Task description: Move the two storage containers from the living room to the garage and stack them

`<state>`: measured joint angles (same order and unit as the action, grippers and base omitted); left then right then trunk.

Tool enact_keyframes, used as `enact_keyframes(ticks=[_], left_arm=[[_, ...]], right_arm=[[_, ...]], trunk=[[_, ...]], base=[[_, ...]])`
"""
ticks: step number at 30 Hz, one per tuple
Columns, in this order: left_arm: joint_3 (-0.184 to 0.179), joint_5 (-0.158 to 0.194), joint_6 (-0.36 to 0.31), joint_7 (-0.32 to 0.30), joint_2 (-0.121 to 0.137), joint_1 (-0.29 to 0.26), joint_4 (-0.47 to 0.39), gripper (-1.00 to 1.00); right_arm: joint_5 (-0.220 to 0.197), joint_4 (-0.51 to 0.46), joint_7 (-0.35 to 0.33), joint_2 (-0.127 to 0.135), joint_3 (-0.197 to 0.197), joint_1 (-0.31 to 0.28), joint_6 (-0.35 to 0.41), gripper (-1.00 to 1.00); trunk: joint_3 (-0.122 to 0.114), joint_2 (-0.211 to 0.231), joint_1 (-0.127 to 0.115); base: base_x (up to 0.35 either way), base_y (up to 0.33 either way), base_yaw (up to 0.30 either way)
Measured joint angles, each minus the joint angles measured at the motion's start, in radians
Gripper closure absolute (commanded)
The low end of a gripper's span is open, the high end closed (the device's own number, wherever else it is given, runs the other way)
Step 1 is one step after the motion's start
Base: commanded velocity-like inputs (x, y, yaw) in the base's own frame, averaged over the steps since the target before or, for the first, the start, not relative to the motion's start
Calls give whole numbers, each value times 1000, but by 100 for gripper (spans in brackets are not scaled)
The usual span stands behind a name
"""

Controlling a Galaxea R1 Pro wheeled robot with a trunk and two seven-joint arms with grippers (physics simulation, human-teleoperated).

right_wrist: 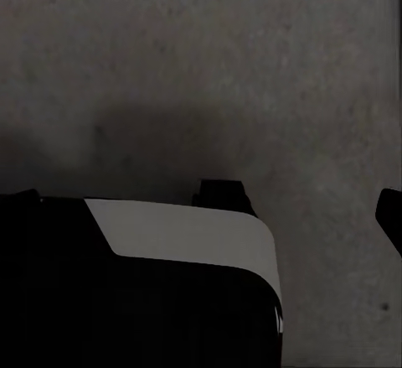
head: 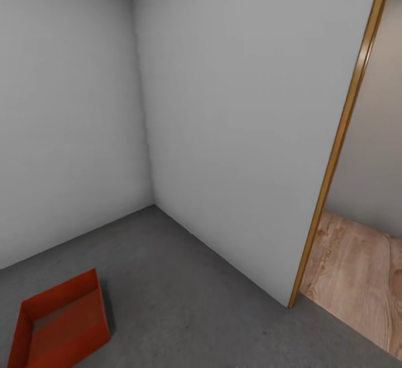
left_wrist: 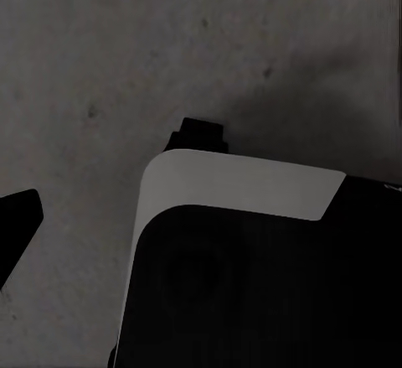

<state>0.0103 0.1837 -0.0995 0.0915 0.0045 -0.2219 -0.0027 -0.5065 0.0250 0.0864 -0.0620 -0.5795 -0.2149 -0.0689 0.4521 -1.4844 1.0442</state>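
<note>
The floor (head: 184,278) of the garage looks like rough grey concrete, matt and mottled with small dark specks. The walls (head: 234,122) are seen as plain, smooth and matt white. The storage container (head: 58,323) looks like smooth orange-red plastic with a dull finish. The door frame (head: 340,139) is seen as smooth brown wood. Past it, a wood plank floor (head: 357,278) is shown, light with grain lines.
</note>
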Motion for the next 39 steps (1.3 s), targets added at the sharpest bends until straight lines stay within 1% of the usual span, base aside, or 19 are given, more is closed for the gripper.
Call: enact_keyframes(ticks=[39], left_arm=[[0,-2,0,0,-2,0,0,-100]], right_arm=[[-1,0,0,0,0,0,0,-100]], trunk=[[16,0,0]], base=[[0,0,-255]])
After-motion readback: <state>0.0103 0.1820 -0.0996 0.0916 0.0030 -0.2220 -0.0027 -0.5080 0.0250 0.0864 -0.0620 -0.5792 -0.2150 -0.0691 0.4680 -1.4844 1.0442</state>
